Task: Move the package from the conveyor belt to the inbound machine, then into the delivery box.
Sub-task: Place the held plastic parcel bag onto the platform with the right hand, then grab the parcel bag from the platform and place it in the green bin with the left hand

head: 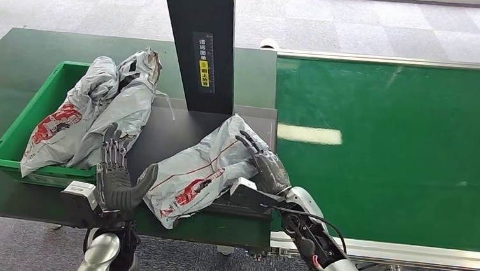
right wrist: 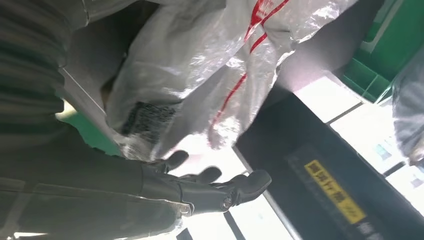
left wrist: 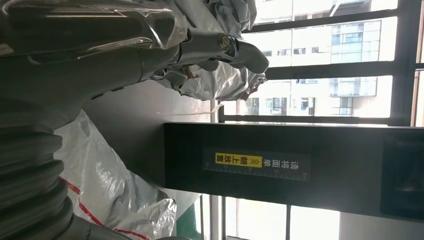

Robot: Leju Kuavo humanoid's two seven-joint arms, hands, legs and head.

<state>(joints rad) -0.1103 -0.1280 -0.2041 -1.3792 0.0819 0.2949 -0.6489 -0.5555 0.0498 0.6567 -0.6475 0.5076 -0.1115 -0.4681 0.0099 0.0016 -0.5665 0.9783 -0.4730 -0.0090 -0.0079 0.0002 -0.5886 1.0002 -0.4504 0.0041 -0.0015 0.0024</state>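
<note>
A grey plastic package [head: 200, 171] with red print lies on the dark platform [head: 174, 128] of the inbound machine, in front of its black scanner post [head: 199, 43]. My right hand [head: 264, 166] lies along the package's right edge with its fingers spread and gripping nothing. In the right wrist view the right hand [right wrist: 200, 190] is beside the package [right wrist: 200, 65], fingers apart. My left hand [head: 117, 171] stands just left of the package, fingers pointing up and apart, thumb near the bag's edge. The left wrist view has the left hand [left wrist: 150, 55] empty, with the package [left wrist: 115, 185] below it.
A green delivery box [head: 17, 136] at the left holds several grey packages [head: 92, 112], heaped above its rim. The green conveyor belt [head: 390, 146] runs on the right. The scanner post [left wrist: 300, 165] stands close behind the platform.
</note>
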